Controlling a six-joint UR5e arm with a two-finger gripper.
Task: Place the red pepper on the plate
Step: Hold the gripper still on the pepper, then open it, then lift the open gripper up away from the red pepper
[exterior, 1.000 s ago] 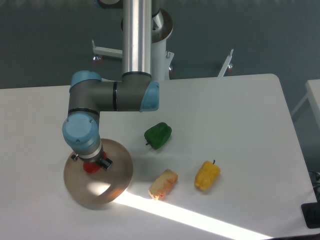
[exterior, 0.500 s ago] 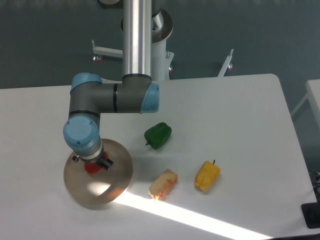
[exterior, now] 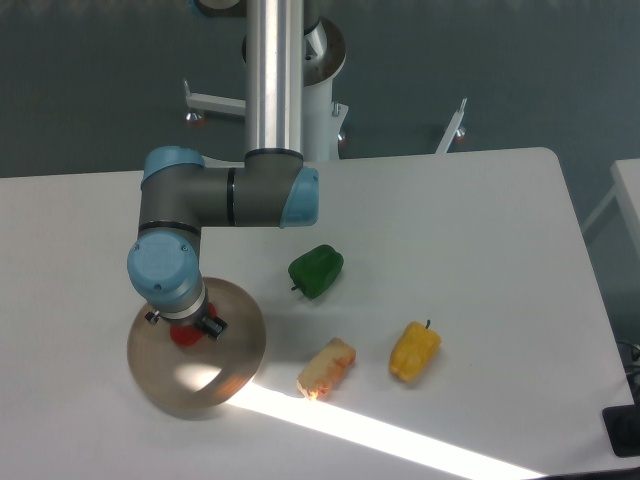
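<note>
At lower left, the two-finger gripper point(exterior: 183, 328) is holding the glossy red pepper point(exterior: 183, 335) over the round translucent tan plate point(exterior: 235, 350); release is remaining.

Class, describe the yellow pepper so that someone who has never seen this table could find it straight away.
Start at the white table and find the green pepper near its middle. Go toward the front right, past the pale orange food piece; the yellow pepper lies just right of that piece. It alone is plain yellow with a small dark stem.
</note>
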